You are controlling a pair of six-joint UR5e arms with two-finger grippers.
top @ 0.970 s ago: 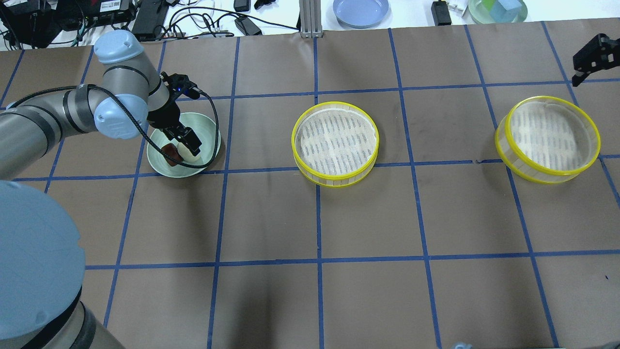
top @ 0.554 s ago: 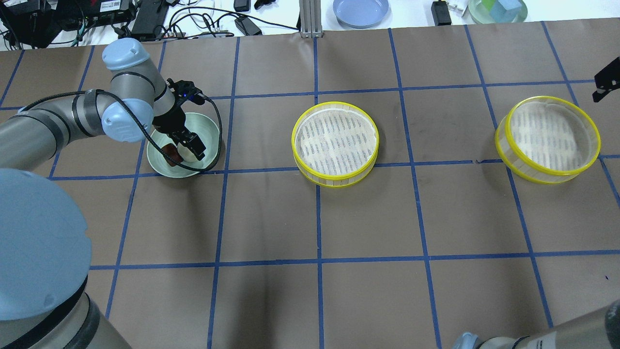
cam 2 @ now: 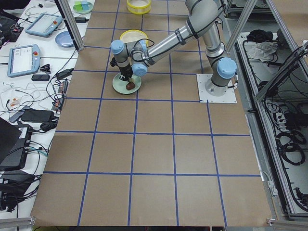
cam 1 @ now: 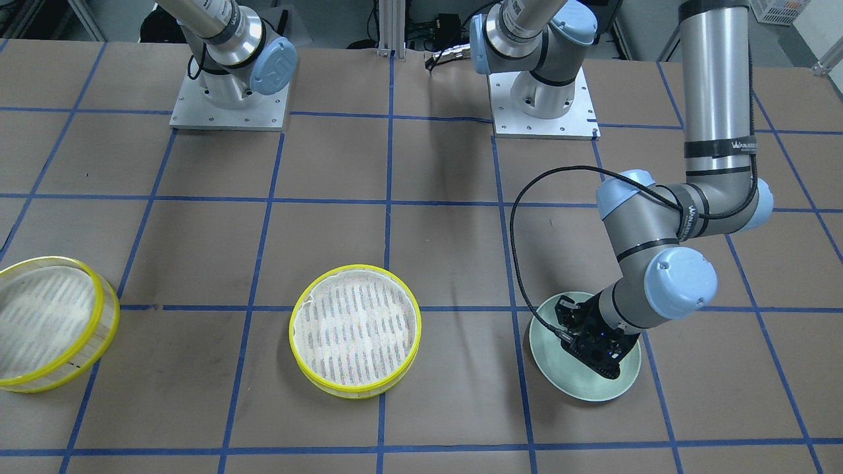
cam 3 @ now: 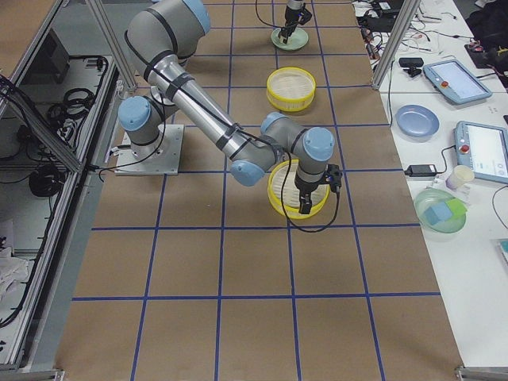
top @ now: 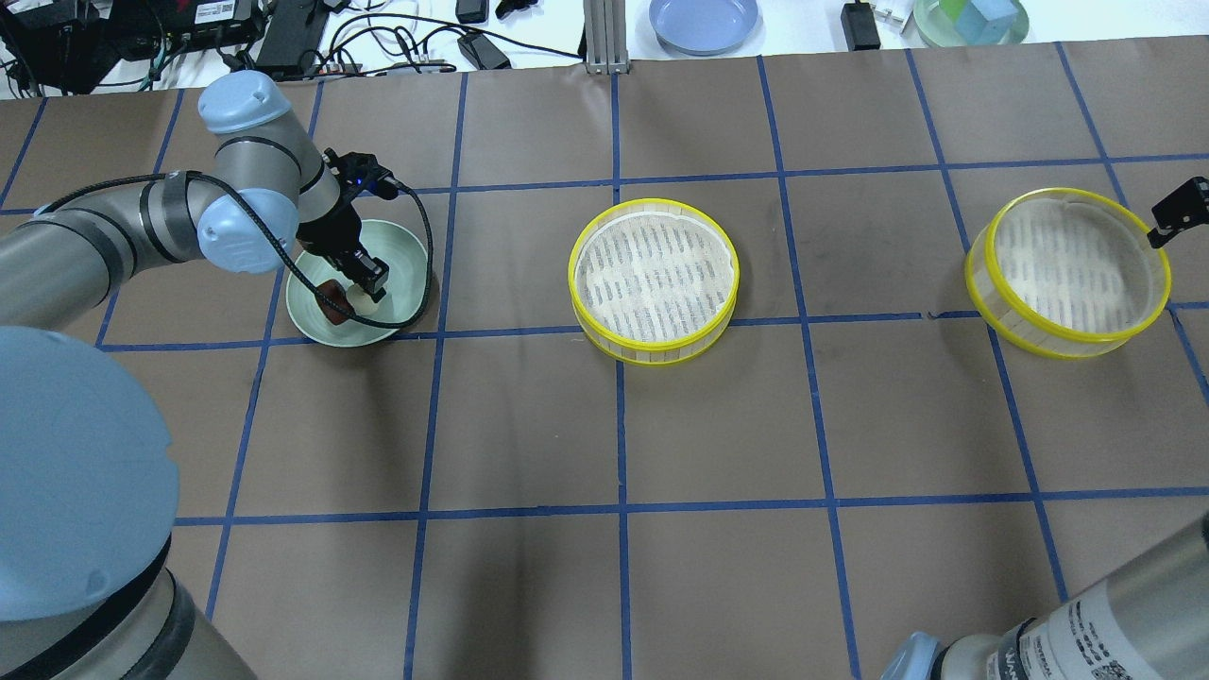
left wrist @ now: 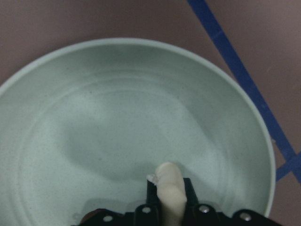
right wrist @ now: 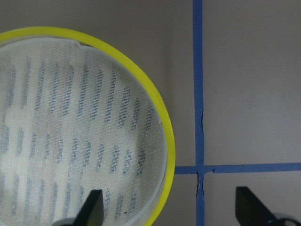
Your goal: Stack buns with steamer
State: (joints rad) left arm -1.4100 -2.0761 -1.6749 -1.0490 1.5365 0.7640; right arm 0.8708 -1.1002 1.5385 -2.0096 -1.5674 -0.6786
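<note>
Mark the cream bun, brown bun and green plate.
cream bun point(left wrist: 169, 187), left wrist view, its rounded tip.
brown bun point(top: 330, 301), overhead view, its glossy top.
green plate point(top: 404, 257), overhead view, bare inner wall.

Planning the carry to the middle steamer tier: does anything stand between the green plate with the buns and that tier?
Nothing visible does. Between the green plate and the middle tier lies only bare paper crossed by blue tape. The brown bun lies on the plate's side away from the tier.
</note>
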